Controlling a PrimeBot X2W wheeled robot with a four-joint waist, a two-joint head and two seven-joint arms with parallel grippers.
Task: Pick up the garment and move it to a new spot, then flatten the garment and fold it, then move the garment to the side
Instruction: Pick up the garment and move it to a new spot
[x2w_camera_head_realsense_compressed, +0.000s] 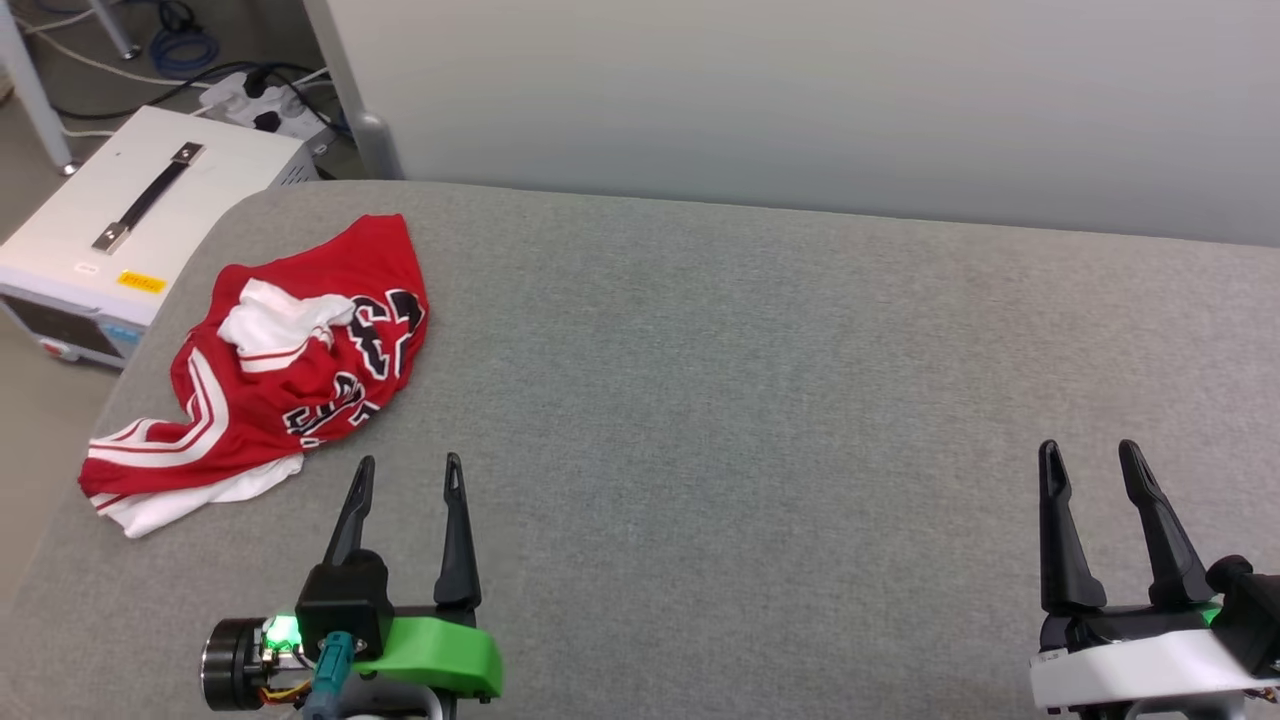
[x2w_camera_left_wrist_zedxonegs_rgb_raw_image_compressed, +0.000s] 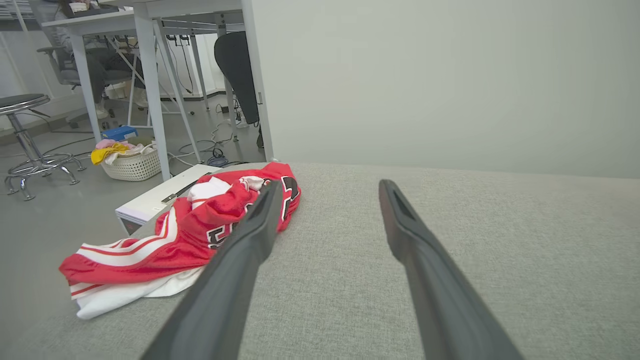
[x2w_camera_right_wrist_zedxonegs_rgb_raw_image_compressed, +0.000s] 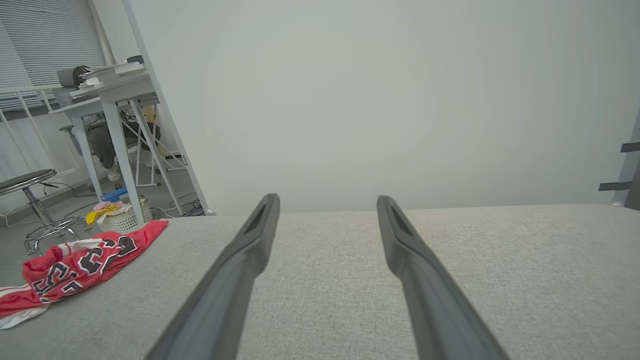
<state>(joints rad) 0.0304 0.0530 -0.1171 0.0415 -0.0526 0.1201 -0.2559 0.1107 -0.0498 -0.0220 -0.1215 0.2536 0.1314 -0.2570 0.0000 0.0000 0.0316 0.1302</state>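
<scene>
Even, bright, diffuse light; faint shadows, no glare. Wrist views: wide-angle bending at edges, sharp overall.

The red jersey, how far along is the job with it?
Nothing looks done yet: the garment lies crumpled near the left edge of the grey table. Nothing is in hand: the left gripper and right gripper are open, empty, apart from it. Pickup, move, flattening, folding and setting aside all remain.

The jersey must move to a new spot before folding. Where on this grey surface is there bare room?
Bare: the wide middle and right of the grey surface, from the garment rightward, between the far wall and the open left hand and right hand. Crowded: the left end, where the crumpled garment lies near the edge by the white box.
</scene>
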